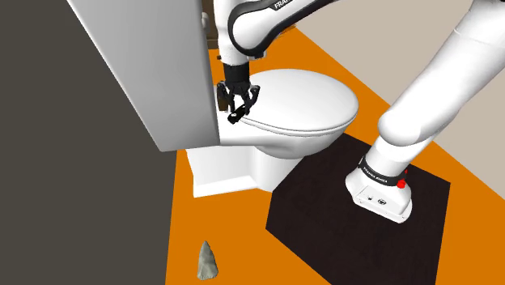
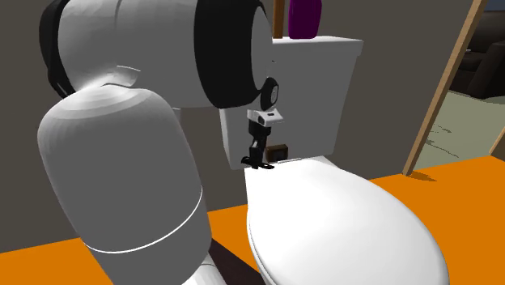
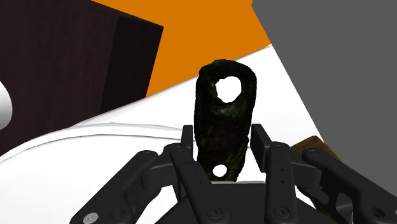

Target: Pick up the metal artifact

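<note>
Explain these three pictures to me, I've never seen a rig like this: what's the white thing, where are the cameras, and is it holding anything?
The white thing is a robot arm standing on a dark box stand on an orange floor, beside a toilet. One picture looks down from beside the stand, one from close behind the arm toward the toilet tank, one from a camera on the hand. The black gripper is at the back of the closed toilet lid. Its fingers clasp a dark artifact with a hole through it. A grey pointed stone lies on the floor.
</note>
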